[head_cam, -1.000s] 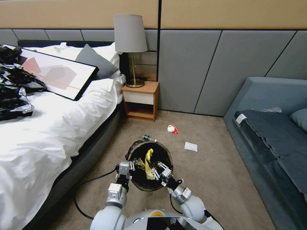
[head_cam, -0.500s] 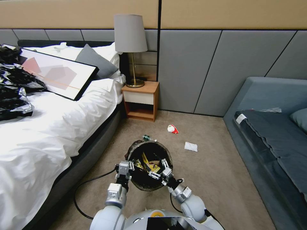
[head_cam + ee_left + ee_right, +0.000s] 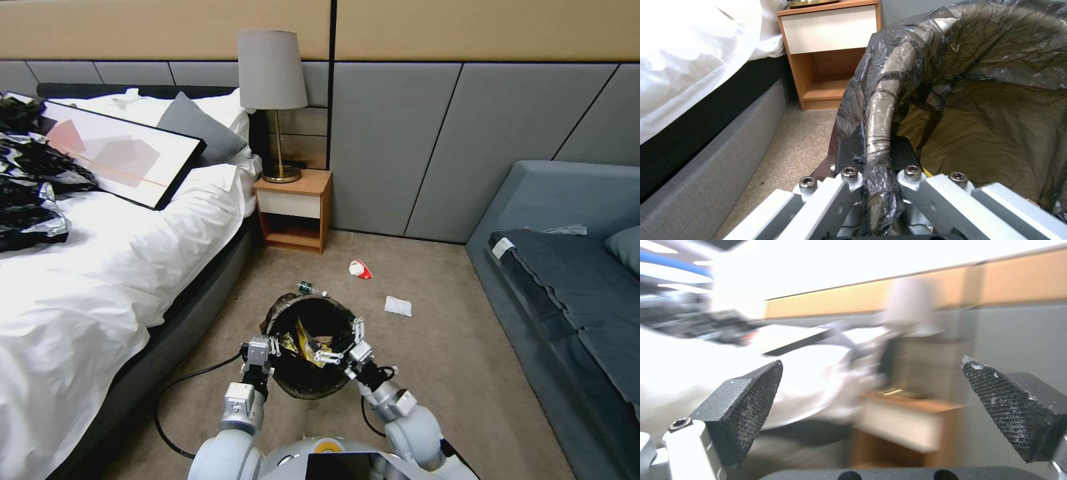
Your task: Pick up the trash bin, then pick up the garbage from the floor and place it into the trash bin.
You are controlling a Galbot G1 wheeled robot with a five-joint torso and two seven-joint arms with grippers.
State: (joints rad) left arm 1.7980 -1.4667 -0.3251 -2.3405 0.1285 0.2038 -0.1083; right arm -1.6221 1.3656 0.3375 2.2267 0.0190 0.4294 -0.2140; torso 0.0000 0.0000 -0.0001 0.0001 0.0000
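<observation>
The trash bin, lined with a black bag, hangs just above the carpet in front of me. My left gripper is shut on its near-left rim; in the left wrist view the pads clamp the bag-covered rim of the trash bin. My right gripper is open and empty over the bin's right rim, and its pads stand wide apart. A yellow packet lies inside the bin. On the floor beyond it lie garbage pieces: a green-labelled bottle, a red-and-white wrapper and a white paper scrap.
A white bed runs along the left, with a framed picture and black-and-silver bags on it. A nightstand with a lamp stands at the wall. A grey sofa is at the right. A black cable hangs from my left arm.
The yellow packet left my right gripper and dropped into the bin. The right gripper opened, then swung right and up off the bin's middle. The left gripper and bin stayed put.
</observation>
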